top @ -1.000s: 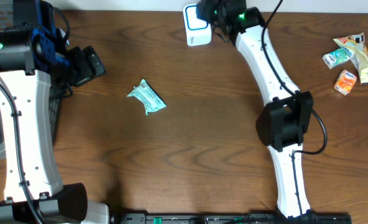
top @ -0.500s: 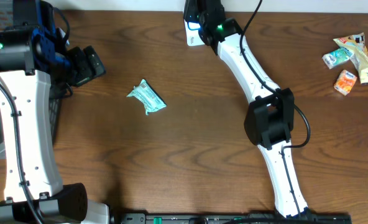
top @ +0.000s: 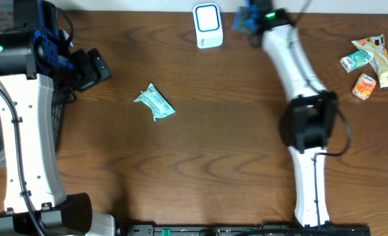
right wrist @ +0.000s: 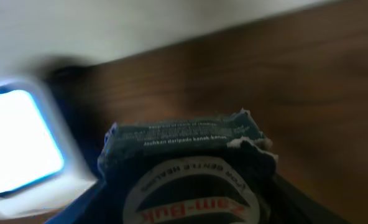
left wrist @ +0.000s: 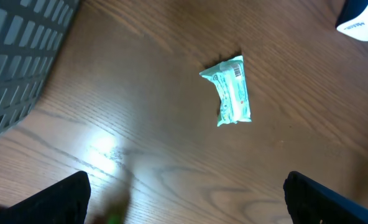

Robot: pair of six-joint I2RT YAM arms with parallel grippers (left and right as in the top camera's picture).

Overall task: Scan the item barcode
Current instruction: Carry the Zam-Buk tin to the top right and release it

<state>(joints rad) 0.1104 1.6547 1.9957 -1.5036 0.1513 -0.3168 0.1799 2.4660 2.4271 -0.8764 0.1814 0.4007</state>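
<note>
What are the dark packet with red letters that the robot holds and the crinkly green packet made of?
The dark packet with red letters looks like printed thin cardboard: its top edge is frayed. The crinkly green packet looks like thin glossy plastic film, creased.

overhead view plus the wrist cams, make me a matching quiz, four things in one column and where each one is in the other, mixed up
Things
1. green packet
2. scanner
3. snack pile
4. dark packet

Places
A. gripped in the right gripper, beside the scanner
B. at the right edge of the table
C. lying alone on the bare wood, left of centre
D. at the table's far edge, near the middle

Pairs: 1-C, 2-D, 3-B, 4-A
</note>
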